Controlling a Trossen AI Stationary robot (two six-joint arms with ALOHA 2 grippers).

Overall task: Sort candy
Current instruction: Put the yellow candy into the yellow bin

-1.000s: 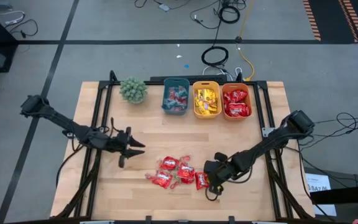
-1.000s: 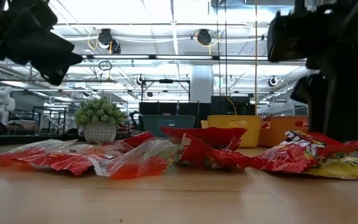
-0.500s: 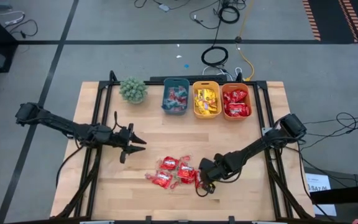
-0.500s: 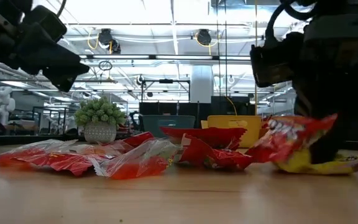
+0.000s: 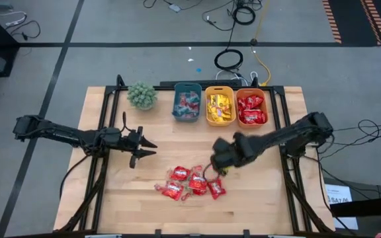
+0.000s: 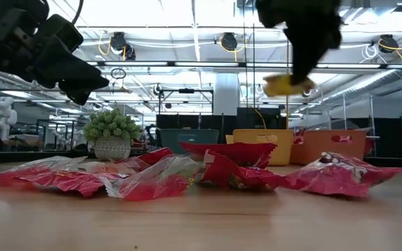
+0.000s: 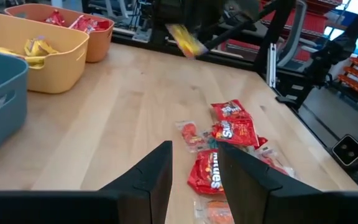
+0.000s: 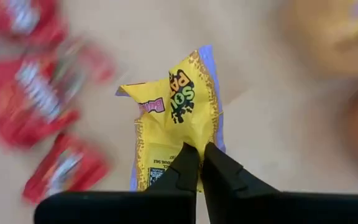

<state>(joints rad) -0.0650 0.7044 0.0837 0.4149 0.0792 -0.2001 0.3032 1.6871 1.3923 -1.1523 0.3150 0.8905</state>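
Note:
A yellow candy packet (image 8: 178, 115) hangs in the air with my right gripper (image 8: 200, 150) shut on it, above the wooden table's middle (image 5: 215, 164). The low view shows the yellow packet (image 6: 285, 85) well above the table. Several shiny red candy packets (image 5: 190, 184) lie flat on the table near its front edge, just below my right gripper. My left gripper (image 5: 144, 147) hovers over the table's left half, open, with nothing between its fingers (image 7: 161, 169). It points at the red packets (image 7: 230, 130). My right gripper pinches the yellow packet between its two fingertips (image 8: 188, 163) at the middle of one short end (image 8: 180, 144), the end with the barcode. The fingers come from above, slanting down. The packet is lifted clear of the table and reaches out past the fingertips.
Three bins stand in a row at the table's far edge: a teal bin (image 5: 187, 104), a yellow bin (image 5: 220, 107) and an orange bin (image 5: 251, 108), each with candy in it. A small green plant (image 5: 141, 95) stands left of them. Bare wood lies between the bins and the red packets.
My right gripper has shut on the yellow packet at the table's front, then risen and gone toward the far edge with it. A red packet that was tipped up with it lies on the table again. My left gripper has swung a little toward the far edge.

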